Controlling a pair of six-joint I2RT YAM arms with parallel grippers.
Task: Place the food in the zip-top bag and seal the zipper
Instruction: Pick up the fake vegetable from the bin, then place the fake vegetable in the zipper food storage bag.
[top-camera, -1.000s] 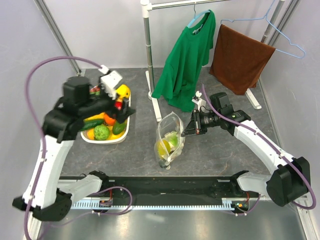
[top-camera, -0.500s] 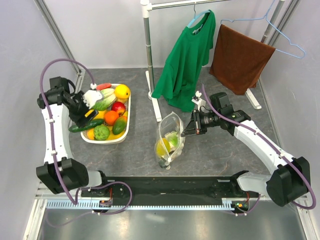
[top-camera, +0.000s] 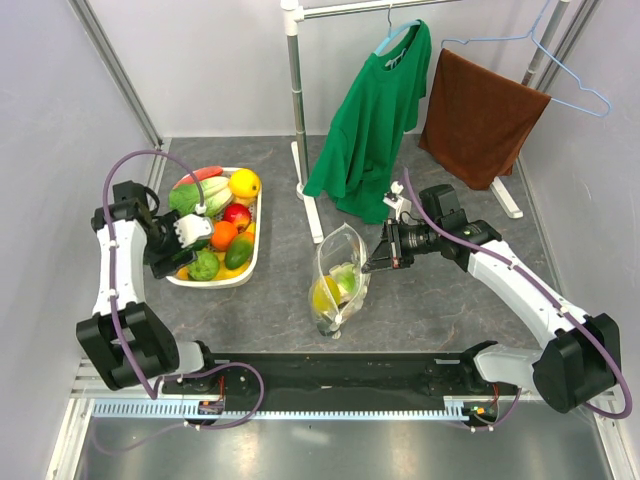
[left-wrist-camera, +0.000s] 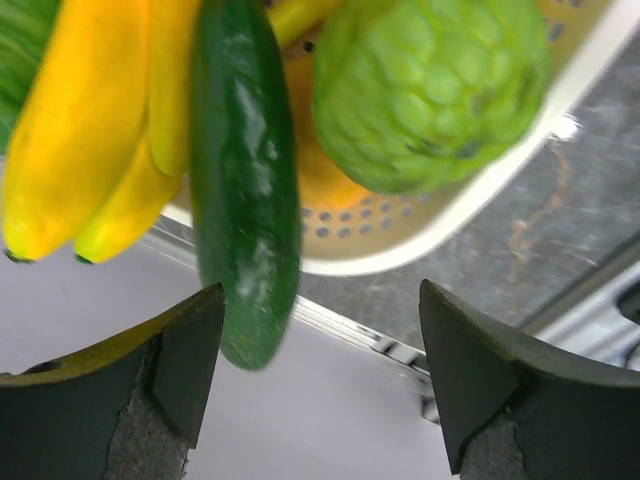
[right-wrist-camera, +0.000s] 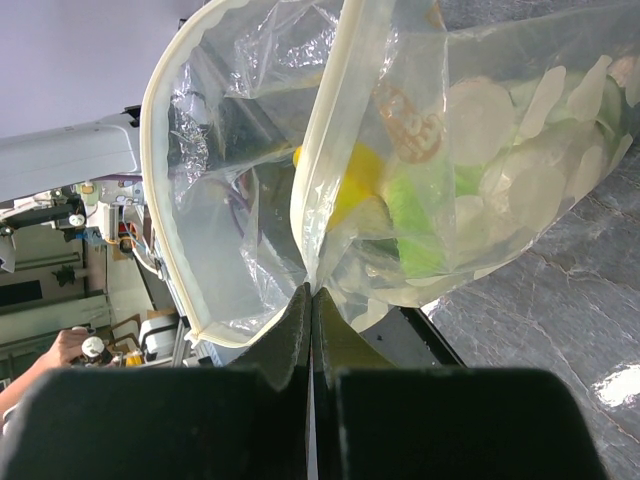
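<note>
At centre front, zip-top bag (top-camera: 340, 280): upright, mouth gaping, zipper (right-wrist-camera: 330, 130) unsealed; yellow and green food (right-wrist-camera: 420, 240) inside.
right gripper (right-wrist-camera: 311, 295): clamped tight on the bag's rim, partway along one side of the open mouth.
left gripper (left-wrist-camera: 320, 390): jaws spread wide, empty, touching nothing; hovers at the near rim of the tray (left-wrist-camera: 400, 235).
tray: white, perforated; cucumber (left-wrist-camera: 245, 200) tip just ahead of the jaws, bananas (left-wrist-camera: 70, 130) and bumpy green fruit (left-wrist-camera: 430, 90) beyond.
</note>
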